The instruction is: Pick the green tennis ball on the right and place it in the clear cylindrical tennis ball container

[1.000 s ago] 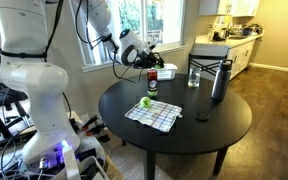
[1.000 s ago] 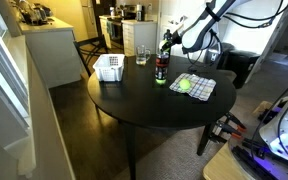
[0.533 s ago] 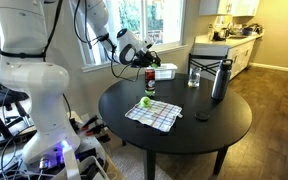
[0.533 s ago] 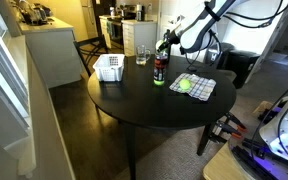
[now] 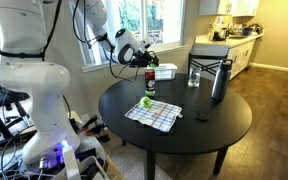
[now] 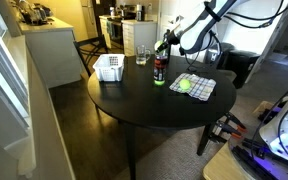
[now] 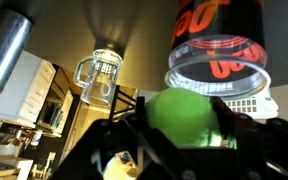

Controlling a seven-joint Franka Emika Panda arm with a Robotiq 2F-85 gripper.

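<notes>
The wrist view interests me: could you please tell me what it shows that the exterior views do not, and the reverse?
Clear only in the wrist view: a green ball clamped in the gripper, close above the open mouth of the container.
Only the exterior views: a second ball lying on a checked cloth, and the whole round table.
Both: the container, the glass and the metal bottle standing on the table.
</notes>
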